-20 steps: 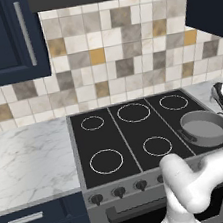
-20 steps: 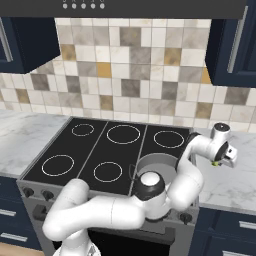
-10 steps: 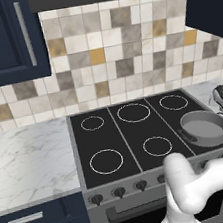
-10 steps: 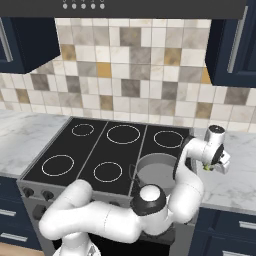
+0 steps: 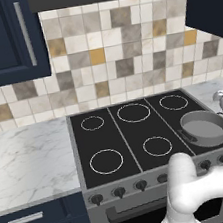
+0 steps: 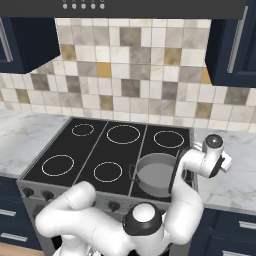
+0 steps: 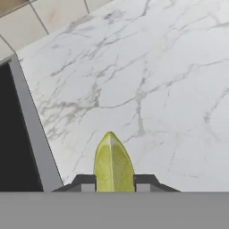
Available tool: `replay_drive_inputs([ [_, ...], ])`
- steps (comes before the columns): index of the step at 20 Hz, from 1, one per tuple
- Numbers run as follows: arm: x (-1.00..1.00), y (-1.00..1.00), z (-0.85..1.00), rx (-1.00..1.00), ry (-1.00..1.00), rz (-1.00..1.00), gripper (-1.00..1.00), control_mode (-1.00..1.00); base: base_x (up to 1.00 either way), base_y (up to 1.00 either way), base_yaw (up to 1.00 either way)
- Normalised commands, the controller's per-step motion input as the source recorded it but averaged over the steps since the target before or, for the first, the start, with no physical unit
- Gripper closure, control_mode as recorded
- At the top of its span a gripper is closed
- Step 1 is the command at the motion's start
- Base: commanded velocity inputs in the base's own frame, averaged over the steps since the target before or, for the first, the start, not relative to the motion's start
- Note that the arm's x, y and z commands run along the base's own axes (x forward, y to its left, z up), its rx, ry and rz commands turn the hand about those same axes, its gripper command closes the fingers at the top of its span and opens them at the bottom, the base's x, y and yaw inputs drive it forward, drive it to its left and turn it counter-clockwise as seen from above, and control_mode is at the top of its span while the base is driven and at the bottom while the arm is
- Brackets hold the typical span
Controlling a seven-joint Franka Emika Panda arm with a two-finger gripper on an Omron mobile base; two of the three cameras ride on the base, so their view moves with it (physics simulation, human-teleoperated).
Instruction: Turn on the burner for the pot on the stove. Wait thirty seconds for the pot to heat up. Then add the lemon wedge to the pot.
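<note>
Late stage: pincer closing around small yellow-green lemon wedge on white marble counter by black glass stove edge; drop into wide grey metal pot, front right burner, pending.

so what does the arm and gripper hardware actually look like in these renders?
Glossy white rounded links on the arm, with dark grey joint caps, one round cap facing the camera near the base and another at the wrist. No cables or markings visible. The gripper has two small, dark, blocky finger tips in the hand view.
</note>
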Motion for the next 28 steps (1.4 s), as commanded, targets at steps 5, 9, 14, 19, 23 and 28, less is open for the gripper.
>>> replay_drive_inputs([
  [5,-0.44,0.44,0.91,0.0,0.19,0.0,1.0,-1.0,0.0,0.0,0.0],
  [9,-0.6,0.55,0.71,0.02,0.31,0.0,1.0,-1.0,0.0,0.0,0.0],
  [14,-0.75,0.42,0.43,0.07,0.1,0.0,1.0,-1.0,0.0,0.0,0.0],
  [19,-0.79,0.59,-0.14,0.15,-0.01,0.0,1.0,-1.0,0.0,0.0,0.0],
  [23,-0.38,0.64,-0.23,0.05,-0.03,0.0,1.0,-1.0,0.0,0.0,0.0],
  [28,-0.1,0.57,0.01,0.0,0.02,0.0,1.0,-1.0,0.0,0.0,0.0],
])
